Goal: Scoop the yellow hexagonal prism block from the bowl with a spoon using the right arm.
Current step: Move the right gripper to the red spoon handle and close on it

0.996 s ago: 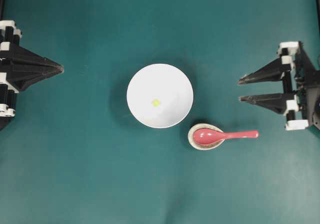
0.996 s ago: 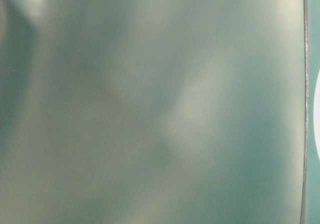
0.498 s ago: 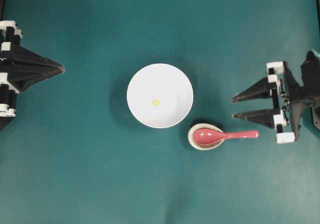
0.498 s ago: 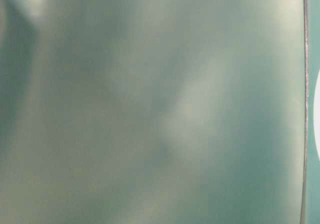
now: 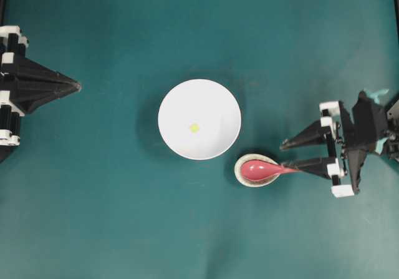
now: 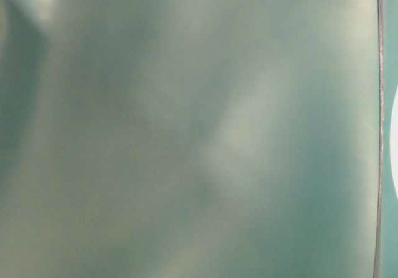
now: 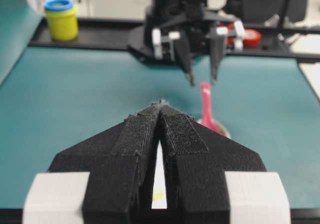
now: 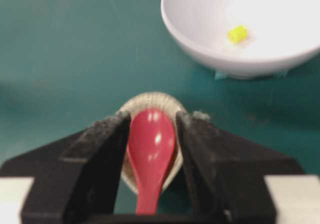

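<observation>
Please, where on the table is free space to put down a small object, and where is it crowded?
Free patches: the green mat between the left tool and the bowl, and the wide strip below the bowl. Crowded: lower right of the bowl, where the right tool stands open around the spoon on its rest.

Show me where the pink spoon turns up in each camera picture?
Overhead: spoon right of centre, scoop on the speckled rest.
Table-level: not in it.
Left wrist: upper right of centre, upright-looking handle.
Right wrist: bottom centre.
Shared landmark: white bowl.
</observation>
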Action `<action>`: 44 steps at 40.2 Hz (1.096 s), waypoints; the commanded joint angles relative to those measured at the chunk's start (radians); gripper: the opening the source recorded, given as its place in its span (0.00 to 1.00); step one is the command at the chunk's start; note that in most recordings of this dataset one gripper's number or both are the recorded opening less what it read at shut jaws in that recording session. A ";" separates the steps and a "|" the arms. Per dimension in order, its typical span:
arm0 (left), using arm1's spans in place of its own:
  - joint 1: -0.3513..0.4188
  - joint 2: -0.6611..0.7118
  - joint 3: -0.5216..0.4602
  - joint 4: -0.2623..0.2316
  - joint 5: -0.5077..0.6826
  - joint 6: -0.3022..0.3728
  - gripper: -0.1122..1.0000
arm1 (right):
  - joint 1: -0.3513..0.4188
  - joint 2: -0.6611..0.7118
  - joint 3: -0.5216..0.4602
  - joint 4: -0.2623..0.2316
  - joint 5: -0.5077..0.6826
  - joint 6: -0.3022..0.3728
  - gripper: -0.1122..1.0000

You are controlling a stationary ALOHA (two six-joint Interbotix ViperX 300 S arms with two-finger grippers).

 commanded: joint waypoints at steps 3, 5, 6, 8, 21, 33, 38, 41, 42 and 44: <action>0.002 0.008 -0.020 0.002 -0.006 -0.002 0.09 | 0.048 0.052 -0.006 0.035 -0.046 -0.002 0.54; 0.003 0.008 -0.020 0.002 -0.005 -0.002 0.09 | 0.064 0.071 -0.005 0.040 -0.057 -0.002 0.54; 0.002 0.008 -0.020 0.002 -0.006 -0.002 0.09 | 0.069 0.078 -0.003 0.043 -0.061 -0.002 0.54; 0.002 0.008 -0.020 0.002 -0.006 -0.002 0.09 | 0.078 0.095 -0.002 0.049 -0.072 -0.002 0.54; 0.002 0.008 -0.021 0.002 -0.008 -0.008 0.09 | 0.092 0.150 0.029 0.060 -0.141 -0.002 0.54; 0.002 0.008 -0.021 0.002 -0.006 -0.008 0.09 | 0.110 0.183 0.031 0.060 -0.144 0.046 0.54; 0.003 0.008 -0.021 0.002 -0.008 -0.008 0.09 | 0.114 0.210 0.025 0.060 -0.144 0.067 0.54; 0.002 0.008 -0.021 0.002 -0.008 -0.008 0.09 | 0.114 0.225 0.023 0.061 -0.146 0.071 0.54; 0.002 0.008 -0.020 0.002 -0.008 -0.008 0.09 | 0.114 0.230 0.023 0.060 -0.149 0.071 0.53; 0.002 0.008 -0.021 0.002 -0.009 -0.008 0.09 | 0.114 0.241 0.021 0.060 -0.149 0.071 0.54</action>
